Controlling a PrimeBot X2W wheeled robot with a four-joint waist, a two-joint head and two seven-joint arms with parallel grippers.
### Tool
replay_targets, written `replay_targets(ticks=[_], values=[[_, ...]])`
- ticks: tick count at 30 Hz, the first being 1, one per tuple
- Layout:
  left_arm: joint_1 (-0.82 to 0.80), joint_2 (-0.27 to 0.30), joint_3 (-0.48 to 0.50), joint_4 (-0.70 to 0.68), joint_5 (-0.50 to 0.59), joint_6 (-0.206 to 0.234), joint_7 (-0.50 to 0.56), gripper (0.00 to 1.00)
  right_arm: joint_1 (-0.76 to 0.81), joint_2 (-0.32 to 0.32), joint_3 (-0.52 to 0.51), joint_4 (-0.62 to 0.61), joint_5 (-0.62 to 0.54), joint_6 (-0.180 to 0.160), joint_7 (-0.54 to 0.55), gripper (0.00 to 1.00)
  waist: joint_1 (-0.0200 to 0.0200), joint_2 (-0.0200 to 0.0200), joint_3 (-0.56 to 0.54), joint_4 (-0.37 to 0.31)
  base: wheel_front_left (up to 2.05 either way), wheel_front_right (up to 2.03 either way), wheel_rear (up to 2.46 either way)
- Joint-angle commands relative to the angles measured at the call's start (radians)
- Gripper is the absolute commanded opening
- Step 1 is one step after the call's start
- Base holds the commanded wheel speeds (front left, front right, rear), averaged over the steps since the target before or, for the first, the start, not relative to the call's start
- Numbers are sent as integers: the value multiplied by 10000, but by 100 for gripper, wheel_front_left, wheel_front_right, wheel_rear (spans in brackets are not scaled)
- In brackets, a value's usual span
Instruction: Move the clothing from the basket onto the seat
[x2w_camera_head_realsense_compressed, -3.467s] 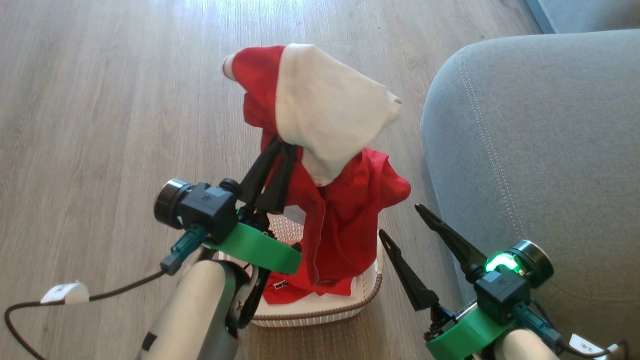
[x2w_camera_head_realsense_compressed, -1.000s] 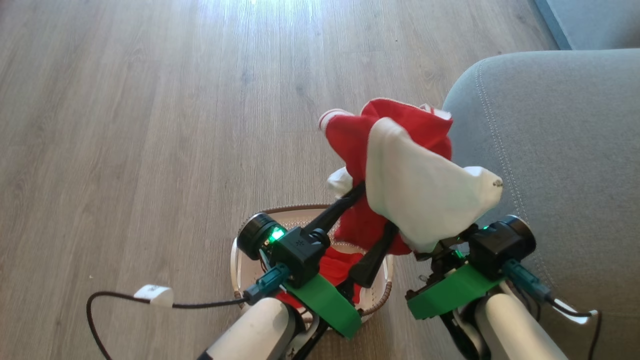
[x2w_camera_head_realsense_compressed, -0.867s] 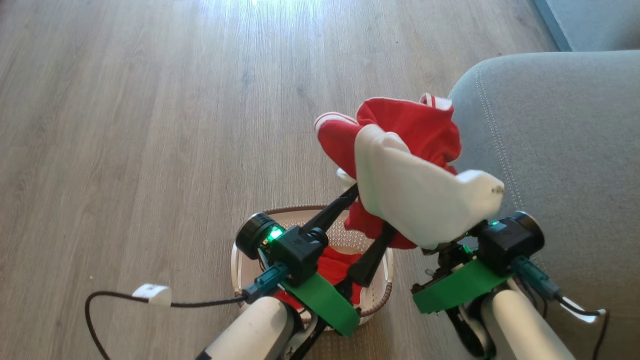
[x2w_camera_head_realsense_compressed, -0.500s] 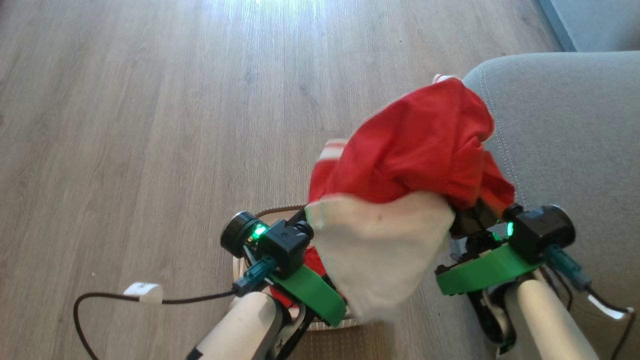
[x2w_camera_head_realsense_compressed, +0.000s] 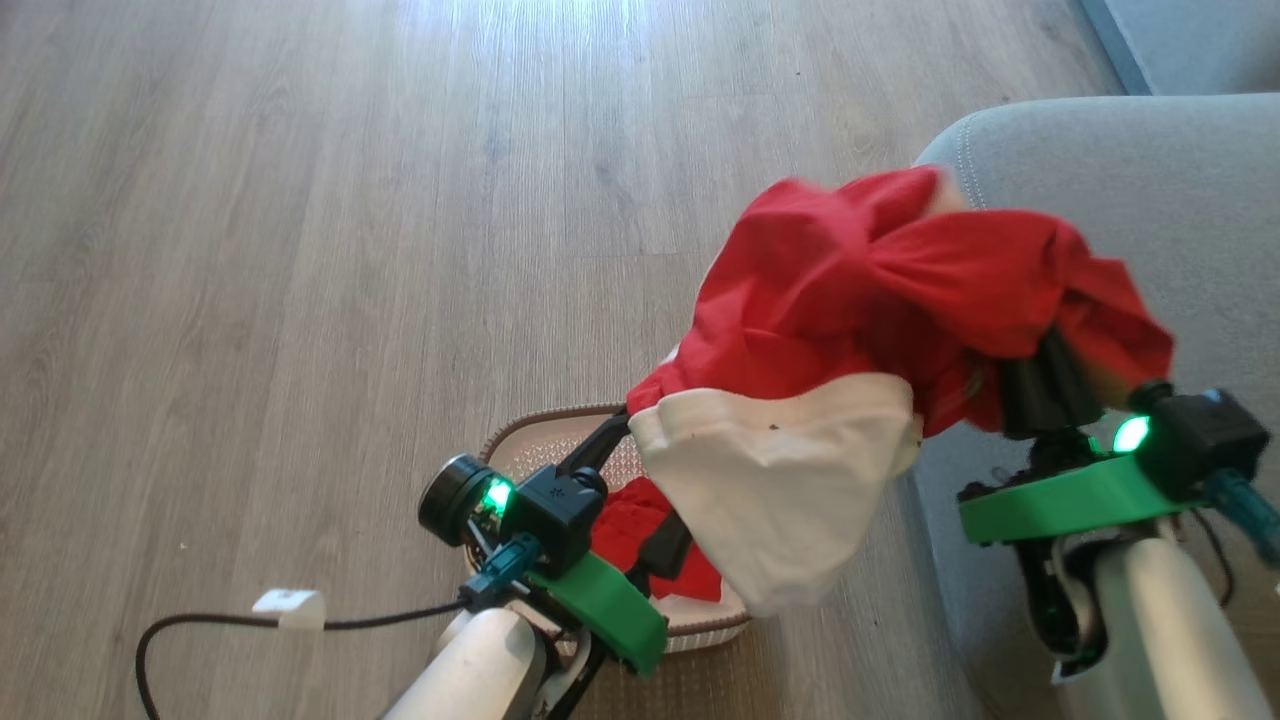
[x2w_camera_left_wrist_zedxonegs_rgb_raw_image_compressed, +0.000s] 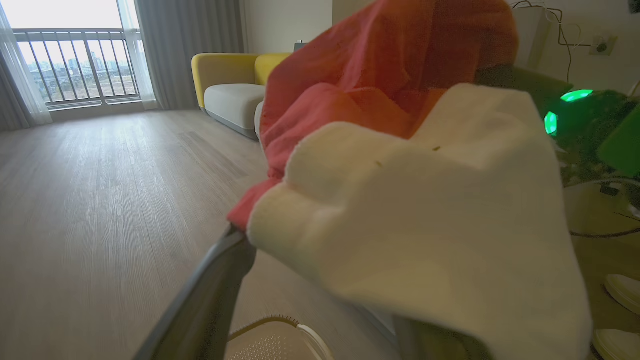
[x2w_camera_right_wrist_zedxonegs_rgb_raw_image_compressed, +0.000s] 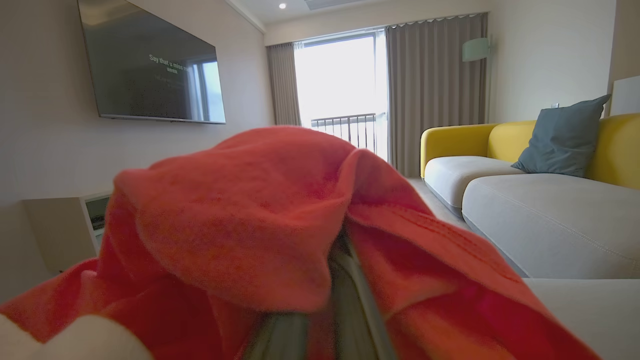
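- Swung clothing further right since half a second back; red bunch now over the edge of seat, earlier less far over it.
- Found the red part pinched in right gripper, jaws clamped tight, fingertips buried in fabric.
- Found left gripper spread wide, gripping nothing; white panel hung in front of its fingers.
- Hung between the two grippers, above and right of basket; second red garment lay inside the basket.
- Stood on grey wood floor; yellow sofa, wall TV, curtained window behind.
- Swapped holders versus the earliest frame: then lifted by the left gripper, right one open and empty.
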Motion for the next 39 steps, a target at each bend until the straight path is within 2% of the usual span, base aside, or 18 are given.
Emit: replay_targets(ticks=[1, 10, 22, 34, 39], values=[[-243, 5, 422, -265, 145, -14, -49, 100, -476, 9, 55, -430, -29, 69, -95, 0, 0, 0, 2, -14, 0, 0, 0], [-17, 5, 725, -135, 330, -98, -49, 100, -578, -55, -917, -793, -235, 69, -95, 0, 0, 0, 37, -15, 0, 0, 0], [309, 5, 1002, -167, 385, -222, -49, 100, -654, -164, -1697, -1078, -246, 69, -95, 0, 0, 0, 65, 0, 0, 0, 0], [931, 5, 1054, 338, 635, -667, -49, 100, -224, 10, -2193, -992, -246, 69, -95, 0, 0, 0, 59, -50, 0, 0, 0], [998, 5, 988, 94, 1478, -738, -49, 100, -177, 70, -2223, -964, -229, 69, -95, 0, 0, 0, 85, -82, 0, 0, 0]])
